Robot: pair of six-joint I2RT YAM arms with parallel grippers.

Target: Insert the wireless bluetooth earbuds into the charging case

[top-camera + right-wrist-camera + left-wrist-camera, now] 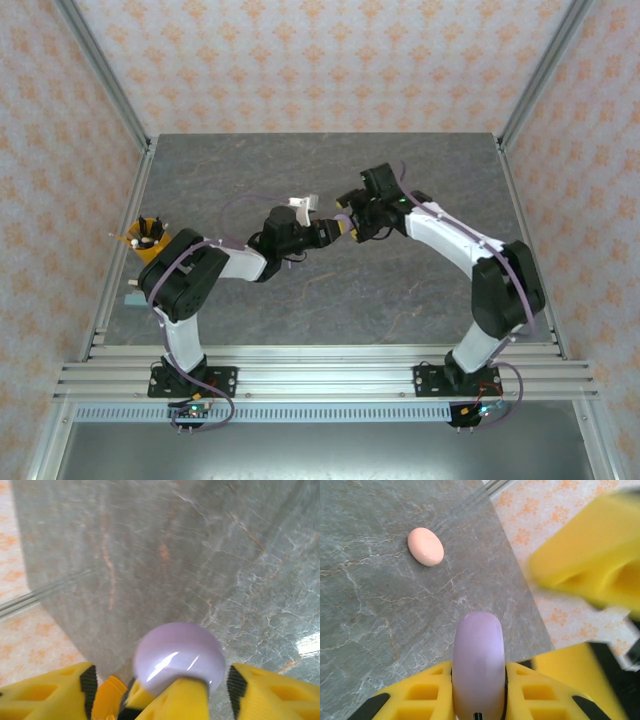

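At the left edge of the grey table stands one orange holder, right beside the left arm. Two arms reach in and meet near the middle of the table.

The left gripper comes in from the left. Its two yellow fingers are pressed onto the sides of one lilac charging case, which is held edge-on and looks closed. Whether any earbuds sit inside it cannot be told.

One pink charging case lies flat on the table, apart from the gripper and touching nothing.

From the right, the right gripper faces that same lilac case. Its two fingers are spread, one on each side of the round body, with a clear gap on one side. That makes two cases in all, one lilac and held, one pink on the table.
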